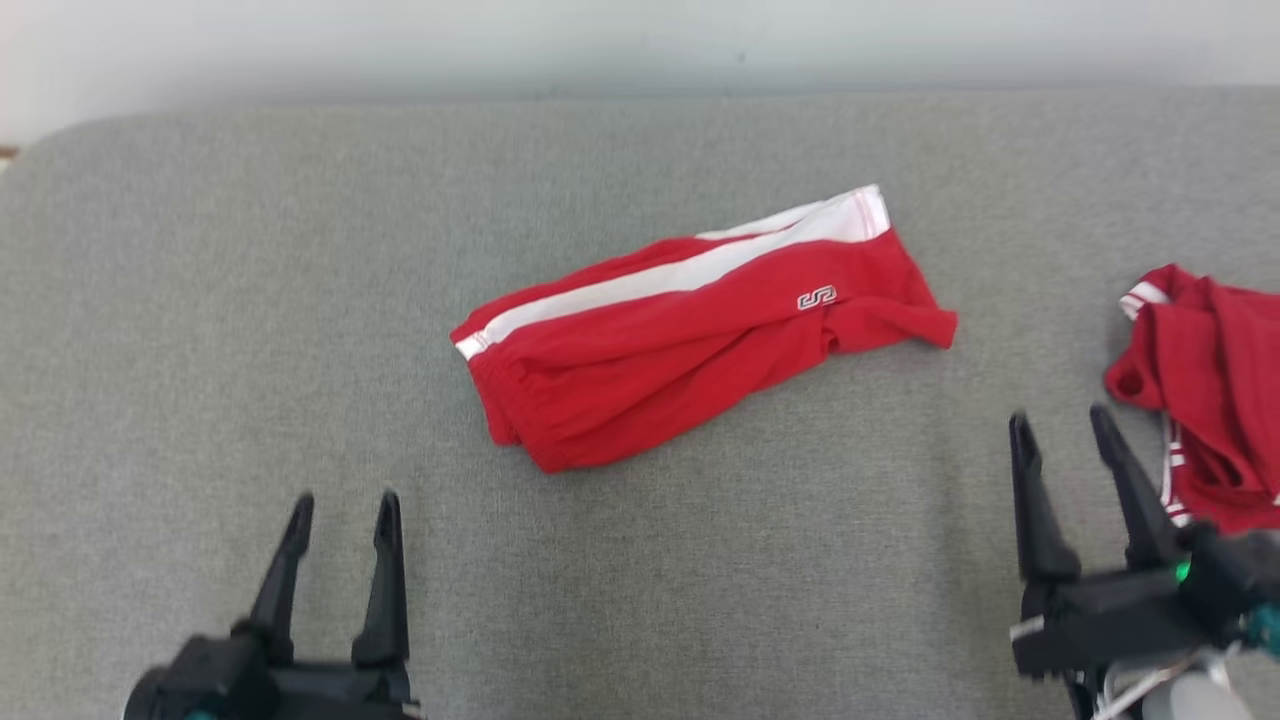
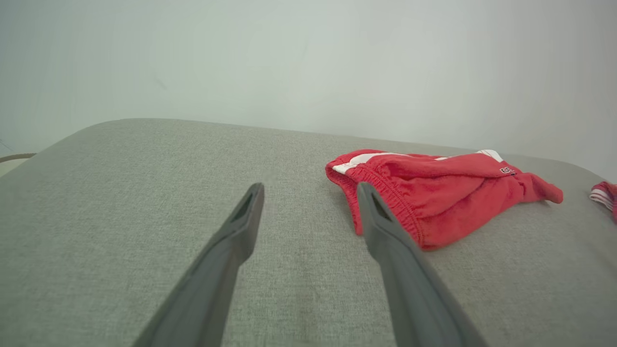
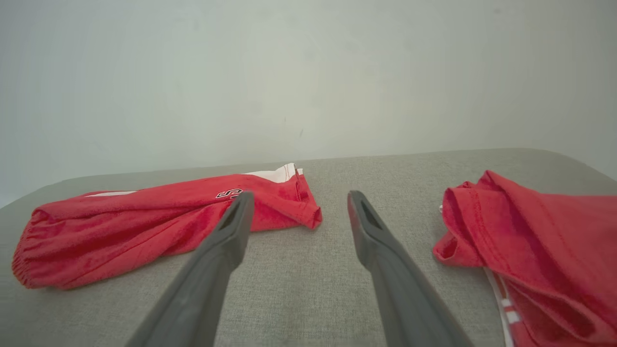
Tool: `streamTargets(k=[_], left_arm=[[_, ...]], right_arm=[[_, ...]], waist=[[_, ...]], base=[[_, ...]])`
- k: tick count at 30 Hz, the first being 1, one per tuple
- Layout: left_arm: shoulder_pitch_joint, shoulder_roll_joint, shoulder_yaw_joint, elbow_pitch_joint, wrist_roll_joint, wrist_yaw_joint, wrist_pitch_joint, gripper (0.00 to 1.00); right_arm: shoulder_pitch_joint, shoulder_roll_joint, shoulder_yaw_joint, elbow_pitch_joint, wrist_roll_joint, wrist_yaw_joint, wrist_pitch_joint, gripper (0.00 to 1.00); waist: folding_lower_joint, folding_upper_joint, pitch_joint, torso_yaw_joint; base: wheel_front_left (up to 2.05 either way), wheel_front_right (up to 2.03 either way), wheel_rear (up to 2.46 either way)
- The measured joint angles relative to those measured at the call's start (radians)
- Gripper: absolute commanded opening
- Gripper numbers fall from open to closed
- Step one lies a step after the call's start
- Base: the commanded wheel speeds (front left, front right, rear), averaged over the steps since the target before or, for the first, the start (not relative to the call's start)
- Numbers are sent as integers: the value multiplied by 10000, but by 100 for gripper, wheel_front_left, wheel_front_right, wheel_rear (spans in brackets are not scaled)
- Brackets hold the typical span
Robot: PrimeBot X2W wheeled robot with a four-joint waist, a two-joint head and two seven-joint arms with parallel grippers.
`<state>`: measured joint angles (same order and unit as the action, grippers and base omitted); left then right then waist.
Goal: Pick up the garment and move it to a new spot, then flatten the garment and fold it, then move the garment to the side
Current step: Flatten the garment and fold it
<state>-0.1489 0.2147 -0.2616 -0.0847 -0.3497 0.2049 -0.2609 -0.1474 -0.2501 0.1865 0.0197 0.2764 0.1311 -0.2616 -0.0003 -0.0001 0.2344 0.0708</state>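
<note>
The red shorts [image 1: 700, 320] lie doubled lengthwise at the desk's [image 1: 200, 300] centre, nothing touching them. A second red garment [image 1: 1215, 390] bunches at three o'clock. The left hand [image 1: 345, 505] at seven and the right hand [image 1: 1060, 420] at five are both spread wide and empty, parked clear so neither cloth is pinned.

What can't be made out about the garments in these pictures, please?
- Second red garment: cut off by the right edge in head and right wrist views; type unclear.
- Red shorts: lower layers hidden under their own top fold in every view.
- Logo on the shorts: too small to read in any view.
</note>
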Motion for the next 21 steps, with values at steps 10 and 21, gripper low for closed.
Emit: streamTargets(k=[10, 21], left_arm=[[920, -88, 23, 159, 10, -10, 0, 100], [969, -44, 98, 240, 29, -8, 0, 100]], right_arm=[[1658, 422, -186, -1012, -610, 0, 303, 100], [2017, 686, -301, -1392, -581, 0, 562, 100]], waist=[[0, 0, -801, -191], [2, 0, -1023, -247]], base=[[0, 0, 0], [0, 0, 0]])
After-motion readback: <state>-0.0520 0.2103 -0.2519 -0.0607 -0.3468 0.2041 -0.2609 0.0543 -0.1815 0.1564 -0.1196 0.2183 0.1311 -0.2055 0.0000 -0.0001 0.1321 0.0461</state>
